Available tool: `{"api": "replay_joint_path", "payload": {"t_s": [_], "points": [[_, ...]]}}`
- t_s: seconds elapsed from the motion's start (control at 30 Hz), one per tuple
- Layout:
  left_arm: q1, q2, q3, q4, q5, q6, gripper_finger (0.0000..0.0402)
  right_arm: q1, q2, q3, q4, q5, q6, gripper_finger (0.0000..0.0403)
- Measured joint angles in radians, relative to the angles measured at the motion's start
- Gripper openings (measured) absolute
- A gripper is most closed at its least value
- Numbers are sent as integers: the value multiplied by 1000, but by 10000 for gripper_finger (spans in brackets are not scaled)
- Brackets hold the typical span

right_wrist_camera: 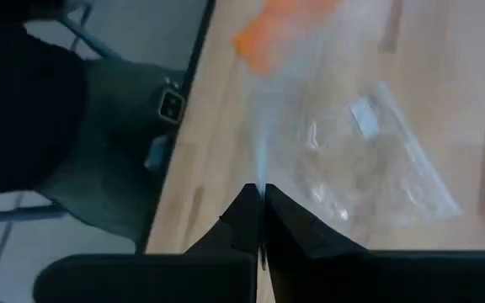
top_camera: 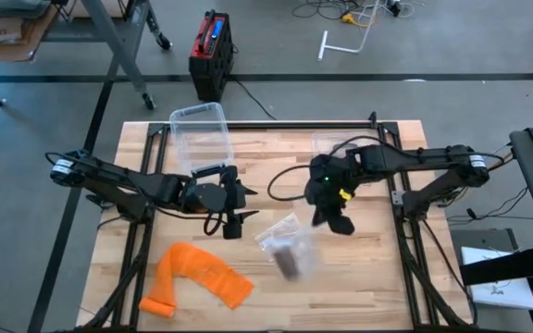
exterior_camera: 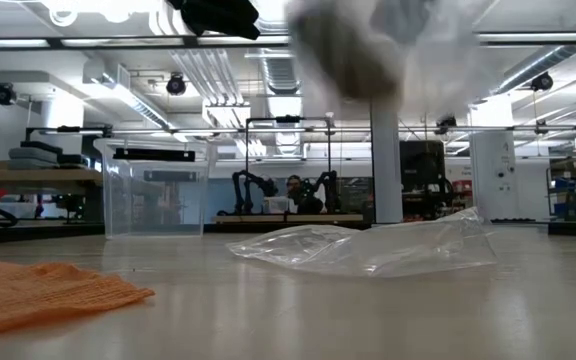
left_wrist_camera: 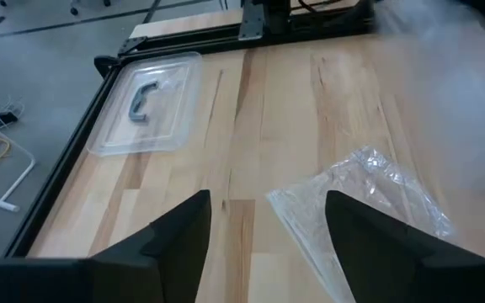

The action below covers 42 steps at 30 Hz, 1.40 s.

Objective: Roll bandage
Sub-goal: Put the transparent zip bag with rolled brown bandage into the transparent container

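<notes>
Now the right end effector (top_camera: 339, 220) is clenched on a clear plastic bag (top_camera: 280, 239) with a dark bandage roll (top_camera: 287, 260) inside, hanging just below it. Left end effector (top_camera: 237, 211) stands released beside it, the orange bandage (top_camera: 197, 277) well apart on the tabletop (top_camera: 359, 287).

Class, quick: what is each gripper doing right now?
Left gripper: open, holding nothing.
Right gripper: shut on the edge of a clear plastic bag.

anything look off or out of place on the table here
The orange bandage lies loose and unrolled at the table's front left, untouched. The right gripper is instead pinching a clear plastic bag holding a dark roll.
</notes>
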Motion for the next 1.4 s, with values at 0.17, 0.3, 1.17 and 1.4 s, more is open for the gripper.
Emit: {"api": "replay_joint_path", "payload": {"t_s": [0.17,0.3,1.17,1.4], "points": [[0,0,0,0,0,0,218,-48,0,40,-254,510,16,2],[0,0,0,0,0,-8,213,-76,0,42,-370,883,69,2],[70,270,100,465,61,140,234,22,7,42,-82,549,-87,2],[106,375,215,334,139,104,239,70,7,53,-60,550,-102,2]]}}
